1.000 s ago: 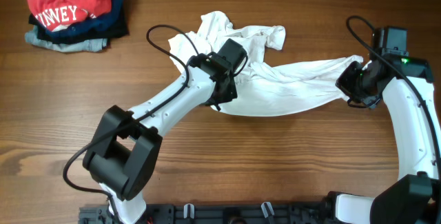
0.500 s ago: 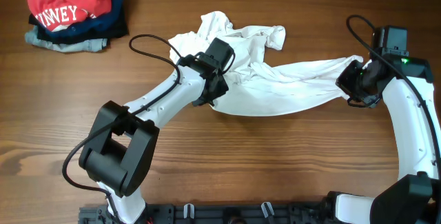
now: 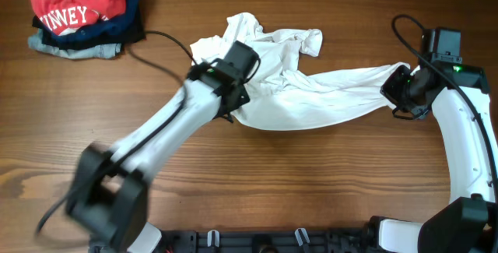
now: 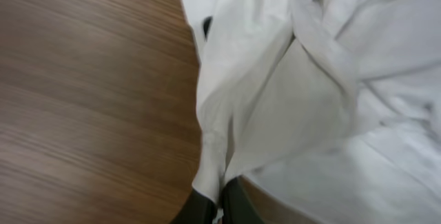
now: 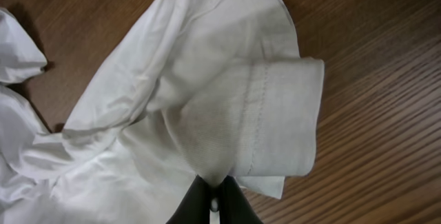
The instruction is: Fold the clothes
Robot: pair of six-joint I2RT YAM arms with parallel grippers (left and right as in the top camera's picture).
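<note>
Cloth is spreading across the middle of the counter (image 3: pixel 311 191): the white T-shirt (image 3: pixel 311 101) is lying bunched in a wrinkled heap toward the far side and is stretching out in a long band toward the right arm.

We are finding the left tool (image 4: pixel 215 210) clenched on the shirt. In the left wrist view its two dark fingers (image 4: pixel 196 214) are pressing close together at the bottom edge. A narrow pleat of white fabric is running down into them, with bare wood lying to its left. From overhead that tool is sitting at the near left edge of the heap, and the arm behind it is showing blurred.

The right tool (image 5: pixel 213 209) is likewise clamped on the shirt. In the right wrist view its fingers are meeting on the cloth just below a sleeve (image 5: pixel 279 114) whose stitched hem is folding back on itself. The fabric is fanning away from the grip toward the upper left. From overhead this tool is gripping the far right end of the band, so the shirt is spanning the gap between the two grips, its near edge sagging in a soft curve.

In the far left corner of the counter, well apart from the T-shirt, we are seeing a red shirt (image 3: pixel 78 0) with white letters resting on a stack of folded dark garments (image 3: pixel 109 33).
</note>
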